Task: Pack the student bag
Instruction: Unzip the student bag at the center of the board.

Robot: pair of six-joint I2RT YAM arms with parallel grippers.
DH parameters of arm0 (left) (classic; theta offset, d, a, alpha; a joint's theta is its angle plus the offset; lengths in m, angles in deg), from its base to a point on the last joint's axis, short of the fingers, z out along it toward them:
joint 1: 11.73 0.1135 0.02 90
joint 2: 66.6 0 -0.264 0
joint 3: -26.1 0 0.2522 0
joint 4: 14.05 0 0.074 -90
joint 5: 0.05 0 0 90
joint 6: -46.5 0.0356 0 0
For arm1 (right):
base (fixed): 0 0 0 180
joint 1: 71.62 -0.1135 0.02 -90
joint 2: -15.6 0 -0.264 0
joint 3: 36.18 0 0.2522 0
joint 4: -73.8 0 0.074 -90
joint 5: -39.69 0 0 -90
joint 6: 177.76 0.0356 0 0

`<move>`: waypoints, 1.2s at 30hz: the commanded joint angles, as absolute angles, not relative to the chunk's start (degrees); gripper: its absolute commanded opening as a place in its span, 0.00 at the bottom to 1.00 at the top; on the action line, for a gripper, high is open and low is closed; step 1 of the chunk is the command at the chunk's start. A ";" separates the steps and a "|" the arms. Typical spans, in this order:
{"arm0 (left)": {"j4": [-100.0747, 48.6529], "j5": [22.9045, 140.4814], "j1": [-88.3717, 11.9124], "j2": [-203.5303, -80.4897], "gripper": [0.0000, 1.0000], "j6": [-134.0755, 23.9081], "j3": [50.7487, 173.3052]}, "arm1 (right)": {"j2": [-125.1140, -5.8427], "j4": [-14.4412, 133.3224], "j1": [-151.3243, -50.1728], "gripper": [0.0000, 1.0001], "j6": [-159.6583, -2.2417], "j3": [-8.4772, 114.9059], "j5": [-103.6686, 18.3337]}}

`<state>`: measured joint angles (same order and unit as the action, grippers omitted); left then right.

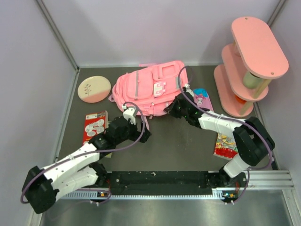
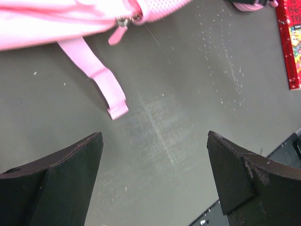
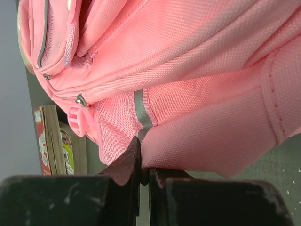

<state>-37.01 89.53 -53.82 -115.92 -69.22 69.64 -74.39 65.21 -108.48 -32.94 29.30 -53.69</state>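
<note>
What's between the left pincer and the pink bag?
Just grey table and the bag's loose strap, lying ahead of the open left pincer; the left wrist view shows it.

This looks like a robotics lab booth: plain pale partition walls (image 1: 141, 28) on metal posts (image 1: 56, 33) enclose a dark grey matte worktop (image 1: 183, 150), and two white-and-black robot arms (image 1: 75, 165) are bolted to a ribbed aluminium rail (image 1: 268, 181) along the frame's bottom.
</note>
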 commanded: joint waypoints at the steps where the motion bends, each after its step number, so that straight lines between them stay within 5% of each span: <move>1: -23.08 92.50 -54.18 -121.87 0.96 -70.40 69.83 | -68.95 67.24 -110.20 0.00 -36.00 29.26 -49.18; 18: -3.11 98.39 -54.44 -134.89 0.84 -75.15 67.62 | -59.55 66.36 -111.79 0.00 -34.59 25.83 -44.95; 30: 0.83 94.09 -54.44 -139.64 0.55 -74.62 70.27 | -57.79 66.28 -111.96 0.00 -34.59 25.92 -43.89; 36: 5.67 92.94 -54.44 -138.41 0.64 -74.97 69.57 | -57.52 66.01 -111.96 0.00 -34.77 25.39 -44.24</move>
<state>-4.35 93.81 -54.49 -139.64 -75.23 68.68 -60.89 61.29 -110.73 -34.55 24.80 -48.24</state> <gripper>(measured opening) 0.629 0.026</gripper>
